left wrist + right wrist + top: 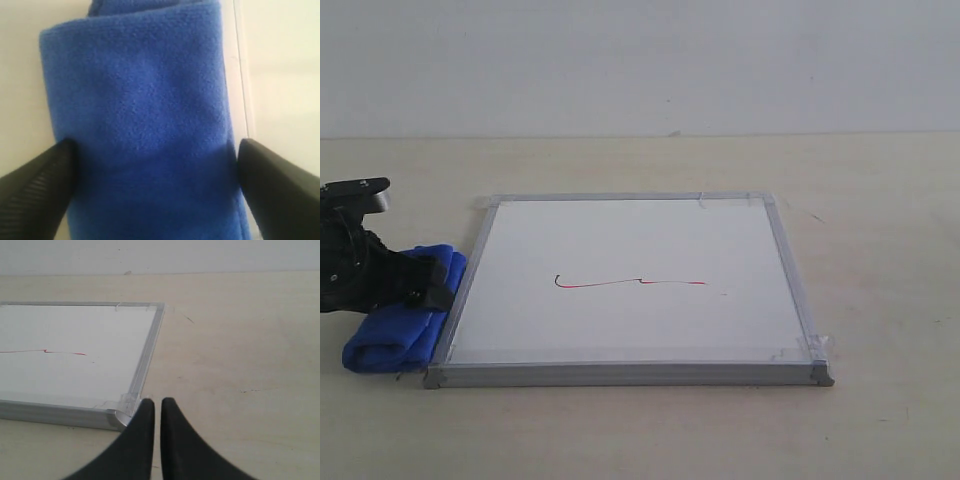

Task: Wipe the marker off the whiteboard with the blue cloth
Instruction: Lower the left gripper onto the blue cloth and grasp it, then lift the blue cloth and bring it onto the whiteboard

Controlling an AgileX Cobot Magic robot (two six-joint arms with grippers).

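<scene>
Black left gripper (155, 145) straddles the bright blue fuzzy folded cloth (395, 335), jaws spread. Cloth lies against the left frame of the silver-framed square whiteboard (620, 373). Thin red marker line (620, 284) crosses mid-board. Right gripper (157, 407) is clenched, empty, near a board corner.

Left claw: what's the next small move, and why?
Probably close the left claw on the blue cloth. It stands open astride the roll without visibly squeezing it, and the marker line on the whiteboard is not yet wiped.
</scene>
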